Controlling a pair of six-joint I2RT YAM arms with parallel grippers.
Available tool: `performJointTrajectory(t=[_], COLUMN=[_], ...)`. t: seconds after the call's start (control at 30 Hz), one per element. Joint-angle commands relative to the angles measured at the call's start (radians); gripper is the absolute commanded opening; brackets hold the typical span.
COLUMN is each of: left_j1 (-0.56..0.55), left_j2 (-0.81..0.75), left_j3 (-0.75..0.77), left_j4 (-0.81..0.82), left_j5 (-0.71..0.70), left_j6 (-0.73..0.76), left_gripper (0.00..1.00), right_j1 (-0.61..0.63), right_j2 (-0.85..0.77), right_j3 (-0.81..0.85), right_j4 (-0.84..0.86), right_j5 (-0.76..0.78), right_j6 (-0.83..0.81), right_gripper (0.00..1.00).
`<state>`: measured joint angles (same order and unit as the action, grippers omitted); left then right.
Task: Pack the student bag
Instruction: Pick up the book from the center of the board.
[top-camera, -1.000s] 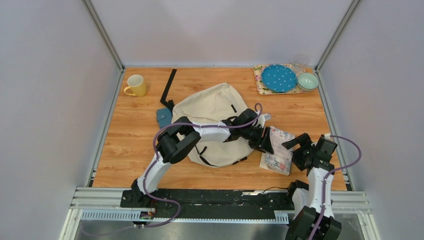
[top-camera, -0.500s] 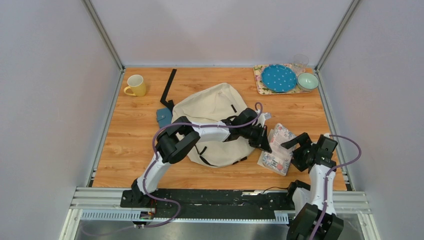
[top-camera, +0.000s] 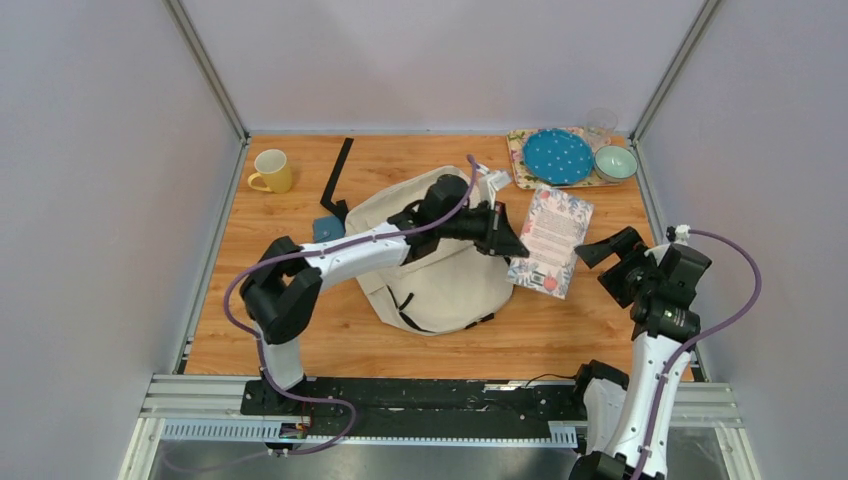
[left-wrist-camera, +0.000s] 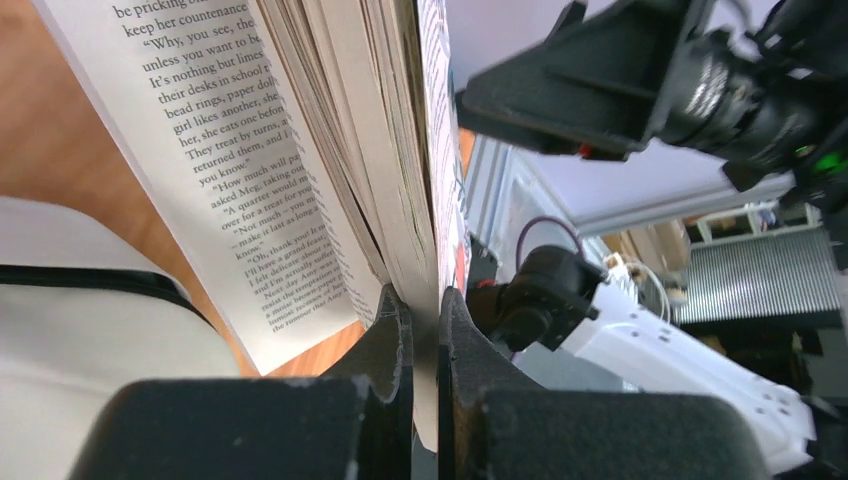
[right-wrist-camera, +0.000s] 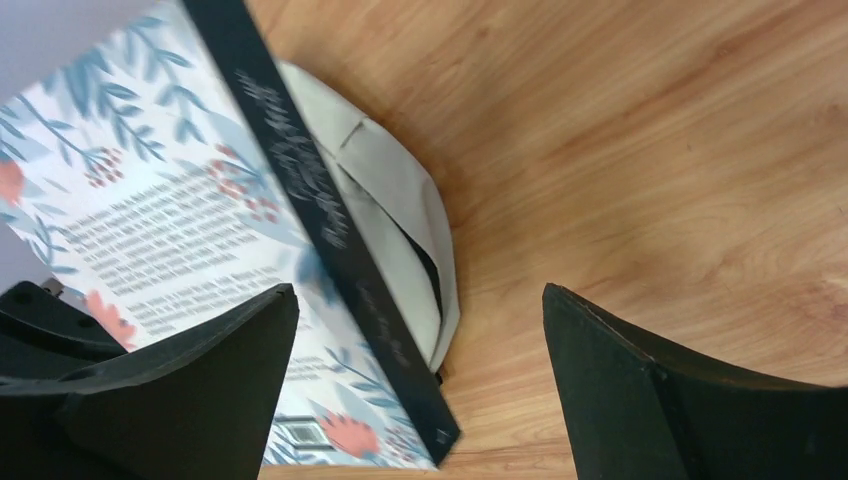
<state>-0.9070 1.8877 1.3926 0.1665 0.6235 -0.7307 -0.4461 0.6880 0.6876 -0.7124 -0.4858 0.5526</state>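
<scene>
The student bag (top-camera: 445, 290), a cream backpack with black straps, lies mid-table. My left arm reaches across it, and my left gripper (top-camera: 508, 242) is shut on the near edge of a floral-covered book (top-camera: 553, 238), which is lifted and tilted beside the bag's right side. In the left wrist view the gripper (left-wrist-camera: 424, 305) pinches the back cover and some of the pages, while the other book pages (left-wrist-camera: 250, 150) fan open. My right gripper (top-camera: 612, 257) stands open just right of the book. In its wrist view the gripper (right-wrist-camera: 418, 300) is wide apart, with the book (right-wrist-camera: 150, 200) and bag (right-wrist-camera: 390, 215) below.
A yellow mug (top-camera: 271, 170) stands at the back left. A black strap (top-camera: 338, 172) and a blue pouch (top-camera: 326, 232) lie left of the bag. At the back right a tray (top-camera: 520, 165) holds a blue plate (top-camera: 557, 156), a bowl (top-camera: 615, 162) and a glass (top-camera: 601, 124).
My left gripper shut on the book and raised it off the table, carrying it toward the back. The right arm lifted, its jaws still wide.
</scene>
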Motion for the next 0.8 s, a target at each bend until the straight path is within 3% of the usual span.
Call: performJointTrajectory(t=[0.0,0.23,0.37,0.77], left_j1=[0.051,0.071,0.077,0.091], left_j2=[-0.177,-0.251,-0.262,-0.253], left_j3=[-0.094,-0.179,-0.205,-0.299], left_j4=[0.275,0.395,0.467,0.839], left_j5=[0.051,0.099,0.148,0.303], left_j6=[-0.044,-0.082,-0.101,-0.297], left_gripper=[0.00,0.00,0.00,0.00], right_j1=[0.004,0.015,0.053,0.151], right_j2=[-0.054,-0.053,-0.035,0.044], right_j3=[0.078,0.072,0.033,0.013], right_j4=[-0.016,0.238,0.355,0.427], right_j5=[-0.088,-0.506,-0.525,-0.519], right_j6=[-0.010,0.130,0.158,0.133], right_gripper=[0.96,0.96,0.92,0.93])
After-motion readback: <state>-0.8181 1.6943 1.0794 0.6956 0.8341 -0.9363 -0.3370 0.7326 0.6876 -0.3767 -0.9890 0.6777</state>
